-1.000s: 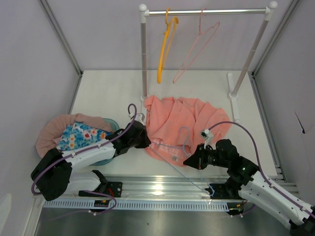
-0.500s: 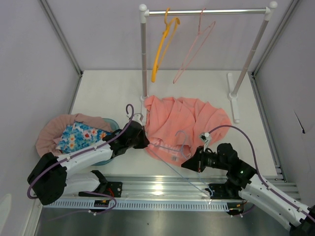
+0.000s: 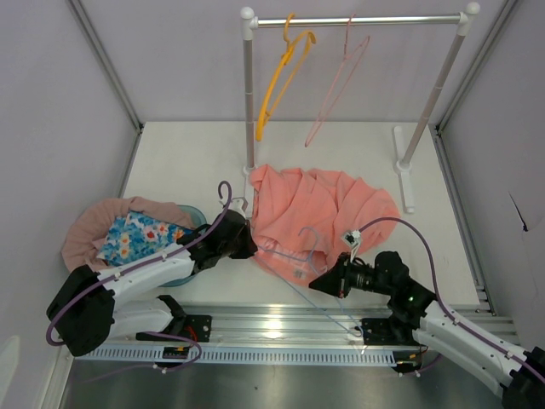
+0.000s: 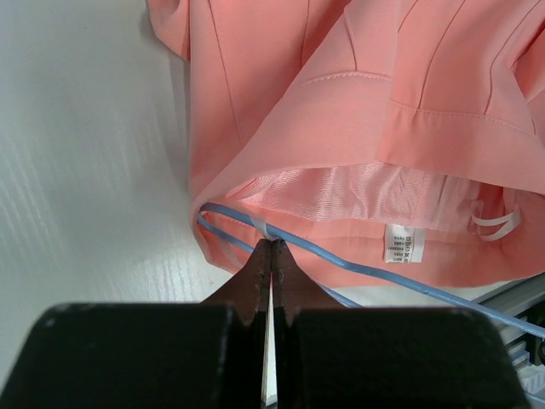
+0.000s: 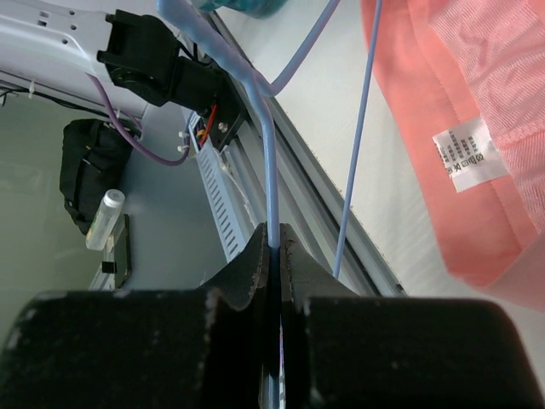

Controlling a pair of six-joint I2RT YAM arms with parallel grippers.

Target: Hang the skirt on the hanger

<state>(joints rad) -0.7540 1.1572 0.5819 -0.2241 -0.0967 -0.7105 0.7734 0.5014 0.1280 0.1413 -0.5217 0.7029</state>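
The left gripper has its 2 fingers pressed together, tips at the blue hanger beside the coral skirt waistband. The right gripper clamps the hanger's wire.

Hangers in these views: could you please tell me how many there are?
3. An orange hanger and a pink hanger hang on the rail. A blue hanger lies at the skirt, pinched by the right gripper. The skirt may hide others.

skirt: salmon-pink, crumpled flat on table | hanger: thin, light-blue — slanting across skirt's near waistband edge
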